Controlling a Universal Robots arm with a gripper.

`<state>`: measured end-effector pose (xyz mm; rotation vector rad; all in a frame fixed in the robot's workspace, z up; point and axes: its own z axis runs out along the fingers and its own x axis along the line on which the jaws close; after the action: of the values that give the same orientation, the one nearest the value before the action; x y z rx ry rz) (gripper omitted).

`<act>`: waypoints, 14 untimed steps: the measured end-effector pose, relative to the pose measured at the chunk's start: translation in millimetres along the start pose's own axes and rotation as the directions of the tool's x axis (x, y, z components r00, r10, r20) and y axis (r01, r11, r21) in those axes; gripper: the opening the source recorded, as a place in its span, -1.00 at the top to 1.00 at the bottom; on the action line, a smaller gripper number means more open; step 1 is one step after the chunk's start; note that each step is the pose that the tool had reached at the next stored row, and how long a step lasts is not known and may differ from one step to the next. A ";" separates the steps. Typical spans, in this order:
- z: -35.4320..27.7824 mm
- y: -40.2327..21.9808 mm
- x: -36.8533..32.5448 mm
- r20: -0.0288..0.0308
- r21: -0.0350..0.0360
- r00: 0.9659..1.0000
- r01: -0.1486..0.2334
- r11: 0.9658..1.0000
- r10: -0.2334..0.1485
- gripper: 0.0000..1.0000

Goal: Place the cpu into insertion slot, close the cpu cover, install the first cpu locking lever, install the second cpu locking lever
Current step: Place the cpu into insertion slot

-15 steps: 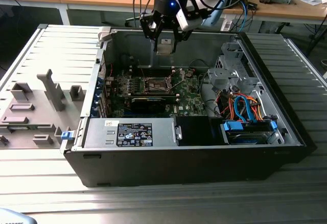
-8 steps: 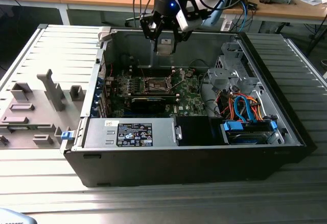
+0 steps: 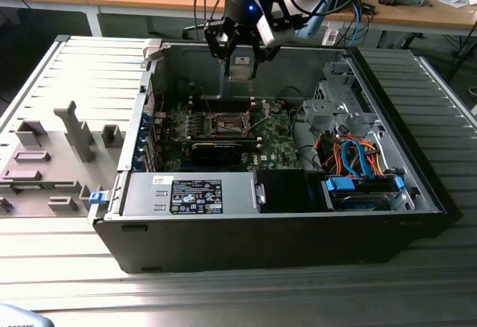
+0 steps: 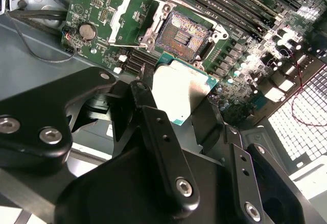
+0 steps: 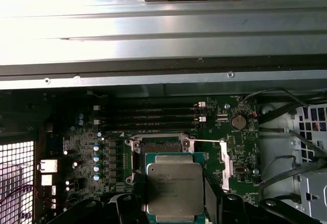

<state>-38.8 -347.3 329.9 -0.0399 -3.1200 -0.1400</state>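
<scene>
In the exterior view my gripper (image 3: 240,60) hangs over the open computer case, shut on the cpu (image 3: 240,68), a small silvery square. Both wrist views show the cpu (image 4: 179,89) (image 5: 175,185) clamped by its edges between the black fingers (image 4: 153,127), held above the board. Below it lies the insertion slot (image 4: 184,32) (image 5: 161,145) (image 3: 227,124), dark and bare, on the green motherboard (image 3: 277,139). The cpu cover (image 4: 129,21) (image 5: 223,157) is swung open beside the slot. In the first wrist view the cpu hides part of the slot.
The case's far wall (image 3: 194,66) rises just behind the gripper. A drive cage (image 3: 335,107) with orange and blue cables (image 3: 358,159) fills the exterior view's right. A power supply (image 3: 194,193) sits at the front. Long black memory slots (image 5: 148,118) run beside the socket.
</scene>
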 end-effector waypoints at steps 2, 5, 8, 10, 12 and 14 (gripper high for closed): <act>0.4 0.0 0.0 0.000 0.000 1.000 0.000 1.000 0.000 -0.08; 1.4 -0.1 0.0 0.000 0.000 1.000 0.000 1.000 0.000 -0.08; 2.1 -0.2 0.0 0.000 0.000 1.000 0.000 1.000 0.000 -0.08; 2.6 -0.2 0.0 0.000 0.000 1.000 0.000 1.000 0.000 -0.08; 3.4 -0.3 -0.1 0.000 0.000 1.000 0.000 1.000 0.000 -0.08; 3.9 -0.4 -0.1 0.000 0.000 1.000 0.000 1.000 0.000 -0.08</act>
<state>-38.8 -347.3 325.9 -0.0400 -3.1200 -0.1400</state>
